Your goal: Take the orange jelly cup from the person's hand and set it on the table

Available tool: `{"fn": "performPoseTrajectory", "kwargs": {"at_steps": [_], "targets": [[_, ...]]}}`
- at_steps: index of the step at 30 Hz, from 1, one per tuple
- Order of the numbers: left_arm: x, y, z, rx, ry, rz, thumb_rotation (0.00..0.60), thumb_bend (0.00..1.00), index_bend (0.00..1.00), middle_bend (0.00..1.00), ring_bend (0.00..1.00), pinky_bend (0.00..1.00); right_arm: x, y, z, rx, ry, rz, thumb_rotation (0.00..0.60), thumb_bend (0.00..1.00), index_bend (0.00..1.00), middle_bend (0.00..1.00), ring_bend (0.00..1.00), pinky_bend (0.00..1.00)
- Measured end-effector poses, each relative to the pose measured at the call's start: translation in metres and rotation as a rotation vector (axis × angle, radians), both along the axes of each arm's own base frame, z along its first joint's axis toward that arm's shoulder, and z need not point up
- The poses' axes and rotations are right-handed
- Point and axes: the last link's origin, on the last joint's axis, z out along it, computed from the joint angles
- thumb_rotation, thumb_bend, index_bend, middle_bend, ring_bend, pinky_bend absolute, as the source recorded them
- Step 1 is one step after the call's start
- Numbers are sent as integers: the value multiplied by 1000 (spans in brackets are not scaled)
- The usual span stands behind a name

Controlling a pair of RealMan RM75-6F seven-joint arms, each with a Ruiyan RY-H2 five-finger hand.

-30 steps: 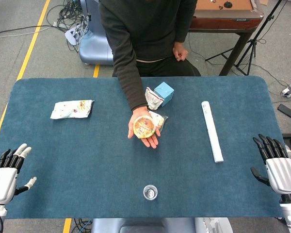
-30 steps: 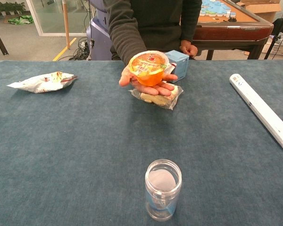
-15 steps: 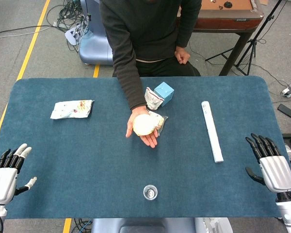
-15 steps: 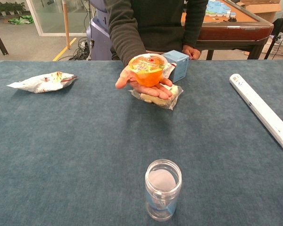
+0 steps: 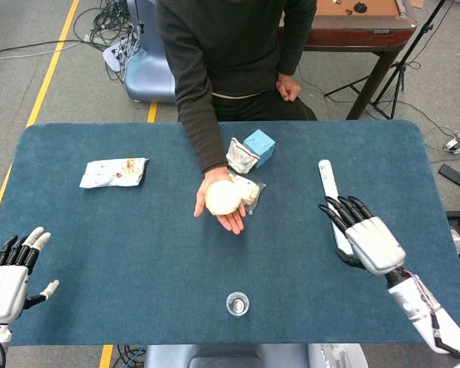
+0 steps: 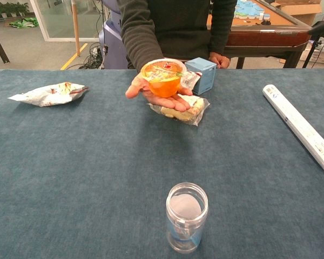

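The orange jelly cup sits on the person's hand, palm up, held above the middle of the blue tabletop just in front of a clear snack packet; from the head view it lies at about ten o'clock from the right hand, well apart from it. I judge the cup to be light, a thin plastic shell with a foil lid that would dent or slip if squeezed hard, and its contents would slosh if it were tipped; the safest hold is probably around the side wall below the rim, thumb opposing the other fingers, keeping it upright and clear of the person's palm. The right hand is raised over the tabletop near the near end of the white roll, its back up, dark fingers spread apart and pointing toward eleven o'clock, holding nothing. The left hand is raised at the near left corner, fingers likewise apart and empty, pointing roughly to twelve o'clock. A glass jar stands at six o'clock from the cup, near the front edge, so a set-down spot should probably avoid it. The chest view shows only the right hand's dark fingertips, at its upper right edge.
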Motion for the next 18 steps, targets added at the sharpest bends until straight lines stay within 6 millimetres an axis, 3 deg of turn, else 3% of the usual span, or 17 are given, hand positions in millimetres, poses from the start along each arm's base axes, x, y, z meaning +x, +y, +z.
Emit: {"fn": "performPoseTrajectory", "kwargs": {"at_steps": [8, 12, 18], "targets": [[-4, -1, 1, 6, 0, 9, 600, 210, 108, 70, 92, 32, 59, -46, -27, 127, -20, 75, 600, 253, 0, 20, 0, 81], [-5, -2, 3, 9, 3, 14, 600, 210, 108, 70, 92, 32, 86, -67, -51, 184, -31, 97, 600, 254, 0, 20, 0, 81], [-8, -5, 4, 10, -2, 24, 600, 210, 108, 70, 92, 32, 109, -88, -73, 209, -12, 127, 600, 253, 0, 20, 0, 81]]}}
